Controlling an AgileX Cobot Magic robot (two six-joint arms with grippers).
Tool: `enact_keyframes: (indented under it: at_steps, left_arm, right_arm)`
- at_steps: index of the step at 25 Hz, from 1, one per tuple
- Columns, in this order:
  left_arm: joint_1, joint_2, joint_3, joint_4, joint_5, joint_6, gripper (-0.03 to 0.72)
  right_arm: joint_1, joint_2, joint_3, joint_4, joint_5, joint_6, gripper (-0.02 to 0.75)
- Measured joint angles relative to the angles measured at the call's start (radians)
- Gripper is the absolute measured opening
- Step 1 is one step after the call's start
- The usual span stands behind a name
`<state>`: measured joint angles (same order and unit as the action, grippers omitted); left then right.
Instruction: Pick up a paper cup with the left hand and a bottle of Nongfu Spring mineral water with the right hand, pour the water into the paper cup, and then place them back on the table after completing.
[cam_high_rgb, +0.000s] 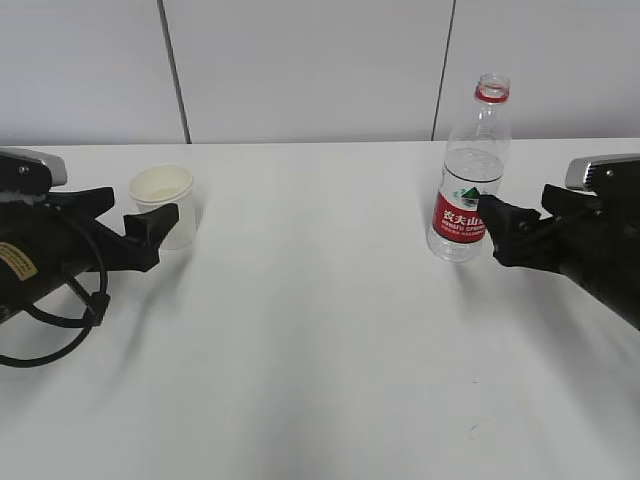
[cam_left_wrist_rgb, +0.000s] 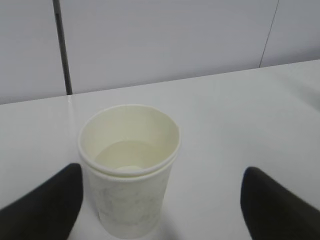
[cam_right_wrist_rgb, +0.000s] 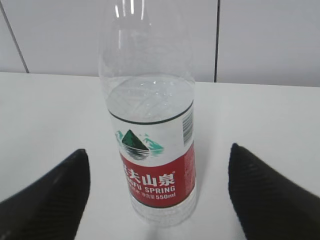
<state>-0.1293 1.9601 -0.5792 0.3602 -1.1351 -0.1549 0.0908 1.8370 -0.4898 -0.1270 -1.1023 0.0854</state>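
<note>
While both arms drew back low over the white table (cam_high_rgb: 320, 330), the scene divided neatly: the left hand (cam_high_rgb: 150, 238) lay at the left edge and the right hand (cam_high_rgb: 505, 228) at the right, each with its fingers spread wide and holding nothing. The bottle (cam_high_rgb: 468, 175) stood upright on the right side, toward the far wall, just beside the right fingertips; in the right wrist view it sat between the two dark fingers (cam_right_wrist_rgb: 47, 197), with bare table visible on either side of it, so it was no longer gripped. It was clear plastic with a red label and a red ring at its open neck, no cap showing, and the water (cam_right_wrist_rgb: 150, 107) reached to about the shoulder above the label. The paper cup (cam_high_rgb: 165, 205) stood upright on the left, far side, its near wall partly behind the left fingertip in the exterior view; the left wrist view showed it nearer the left finger (cam_left_wrist_rgb: 42, 207) than the right one, off centre in the gap. It was off-white, and looked like two cups nested; whether it held anything I could not tell. I judged the step in hand to be the withdrawal after both things were set back down. To do it well, both hands would need to back away open without knocking the cup over, keeping the uncapped bottle vertical.
</note>
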Motion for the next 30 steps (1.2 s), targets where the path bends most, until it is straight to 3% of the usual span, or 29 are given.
enact_keyframes:
  at_steps: [7,15,22,30]
  left_arm:
    - [0.0,-0.091,0.005,-0.028,0.169,0.0,0.587]
    - [0.0,-0.286,0.006,-0.087,0.521,0.0,0.541]
    - [0.0,-0.468,0.007,-0.179,0.892,0.0,0.532]
    - [0.0,-0.649,-0.015,-0.267,1.286,0.0,0.517]
  right_arm:
    - [0.0,-0.153,0.013,0.0,0.23,0.0,0.628]
    - [0.0,-0.334,0.013,-0.002,0.554,0.046,0.594]
    - [0.0,-0.45,-0.074,-0.017,0.976,0.093,0.587]
    - [0.0,-0.518,-0.279,0.039,1.614,0.106,0.579]
